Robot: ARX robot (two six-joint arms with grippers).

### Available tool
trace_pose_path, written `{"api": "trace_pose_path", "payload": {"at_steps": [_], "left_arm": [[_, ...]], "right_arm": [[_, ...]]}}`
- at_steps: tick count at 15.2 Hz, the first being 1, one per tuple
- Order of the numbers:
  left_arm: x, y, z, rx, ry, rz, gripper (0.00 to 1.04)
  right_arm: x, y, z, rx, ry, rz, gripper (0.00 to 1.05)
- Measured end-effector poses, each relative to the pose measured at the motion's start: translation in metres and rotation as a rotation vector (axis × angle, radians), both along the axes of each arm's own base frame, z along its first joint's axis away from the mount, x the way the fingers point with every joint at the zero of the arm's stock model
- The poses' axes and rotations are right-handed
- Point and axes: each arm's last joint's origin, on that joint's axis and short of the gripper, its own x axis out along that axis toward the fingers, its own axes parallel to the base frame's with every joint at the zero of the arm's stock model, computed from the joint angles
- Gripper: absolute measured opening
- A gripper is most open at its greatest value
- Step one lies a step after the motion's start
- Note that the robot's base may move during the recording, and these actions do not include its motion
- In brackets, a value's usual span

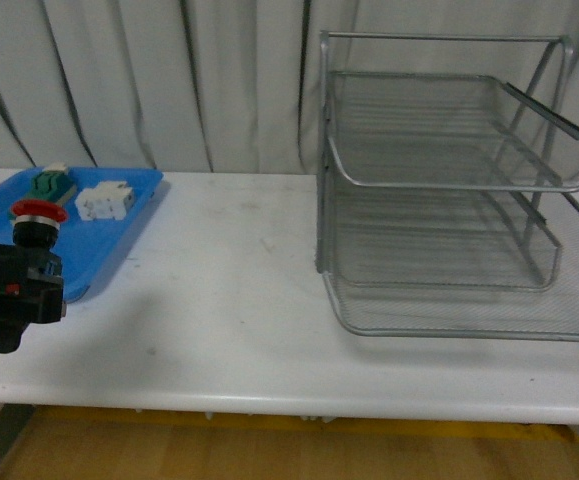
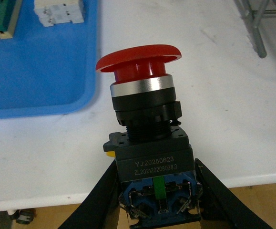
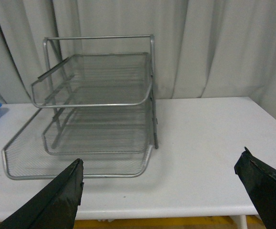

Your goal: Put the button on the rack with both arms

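Note:
The button (image 2: 138, 59) has a red mushroom cap, a silver collar and a blocky black body. My left gripper (image 2: 155, 167) is shut on that body, holding it cap-up above the table's front left. In the front view the button (image 1: 37, 212) sits on top of the left gripper (image 1: 14, 295), just in front of the blue tray. The rack (image 1: 449, 185), a silver wire-mesh three-tier tray, stands on the right of the table, far from the button. My right gripper (image 3: 161, 162) is open and empty, facing the rack (image 3: 92, 104) from near the table's edge. The front view does not show it.
A flat blue tray (image 1: 109, 240) at the back left holds a green terminal block (image 1: 49, 183) and a white blocky component (image 1: 104, 200). White tabletop (image 1: 229, 290) stretches between tray and rack. Grey curtains hang behind. A leg of the rack's frame (image 2: 254, 26) shows in the left wrist view.

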Motion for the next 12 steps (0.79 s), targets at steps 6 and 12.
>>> {"api": "trace_pose_path", "payload": {"at_steps": [6,12], "left_arm": [[0.000,-0.009,0.002,-0.011,-0.005,-0.032,0.37],[0.040,-0.137,0.016,-0.012,-0.003,-0.347,0.37]], "right_arm": [[0.000,0.000,0.000,0.000,0.001,-0.004,0.98],[0.000,0.000,0.000,0.000,0.001,-0.003,0.98]]}}
